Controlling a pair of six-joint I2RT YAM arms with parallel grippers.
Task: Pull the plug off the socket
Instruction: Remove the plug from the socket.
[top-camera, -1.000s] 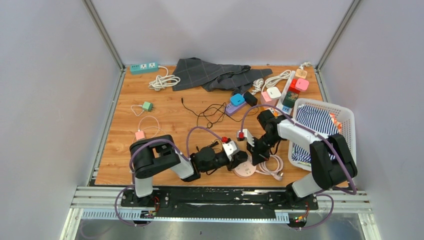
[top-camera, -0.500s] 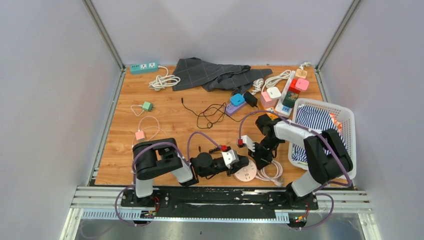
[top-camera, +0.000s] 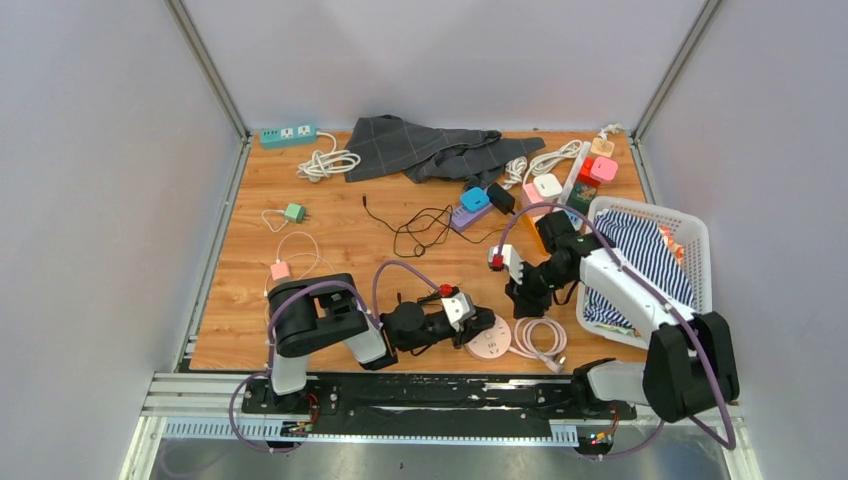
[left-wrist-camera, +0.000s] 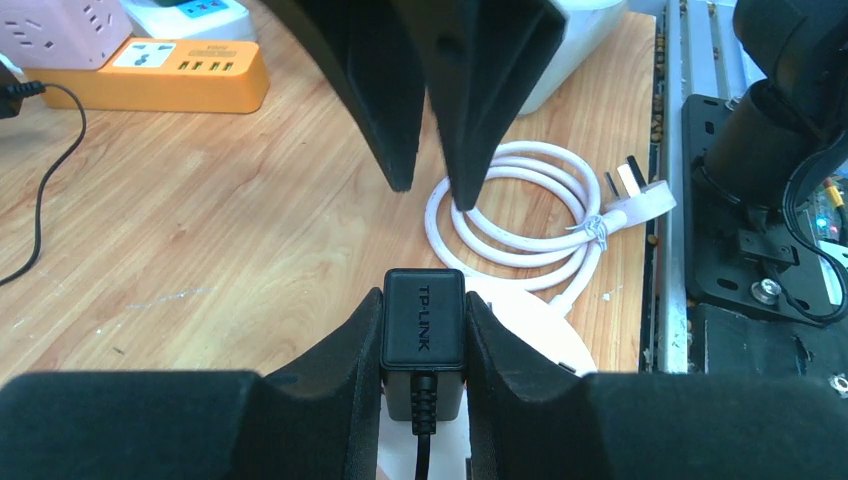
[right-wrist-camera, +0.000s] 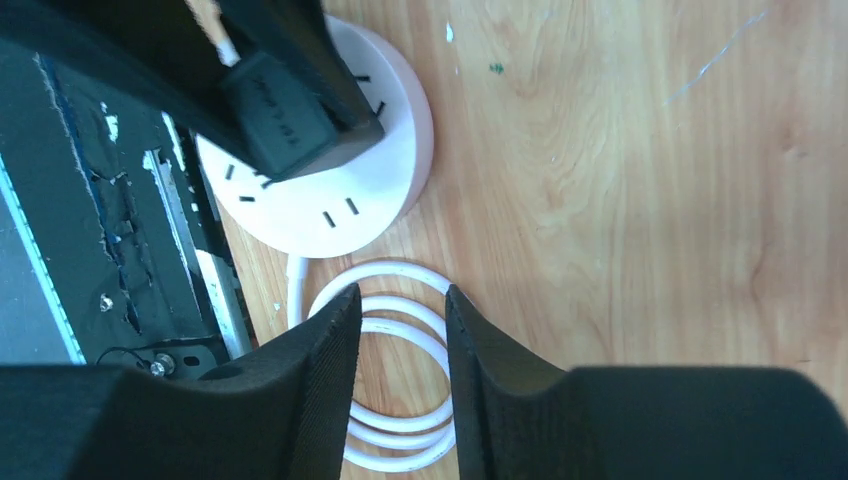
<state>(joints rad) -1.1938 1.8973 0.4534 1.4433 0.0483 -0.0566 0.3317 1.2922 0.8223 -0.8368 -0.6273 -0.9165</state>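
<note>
A black TP-LINK plug (left-wrist-camera: 424, 318) stands on the round white socket (left-wrist-camera: 525, 322) near the table's front edge. My left gripper (left-wrist-camera: 424, 300) is shut on the plug's two sides. The right wrist view shows the plug (right-wrist-camera: 285, 122) over the socket (right-wrist-camera: 330, 205); whether its prongs sit in the slots I cannot tell. My right gripper (right-wrist-camera: 400, 297) is open over the coiled white cable (right-wrist-camera: 395, 400), just past the socket, holding nothing. From above, the left gripper (top-camera: 478, 322) lies low at the socket (top-camera: 492, 346) and the right gripper (top-camera: 522, 293) hangs beside it.
A white basket (top-camera: 700, 238) with striped cloth stands at the right. An orange power strip (left-wrist-camera: 190, 75) lies behind. A thin black cable (top-camera: 420, 225), grey cloth (top-camera: 420, 150) and several chargers and strips fill the back. The metal rail (left-wrist-camera: 670, 200) runs along the near edge.
My right gripper has opened and drawn back from the socket, up and to the right. The left gripper keeps its hold on the plug in about the same place.
</note>
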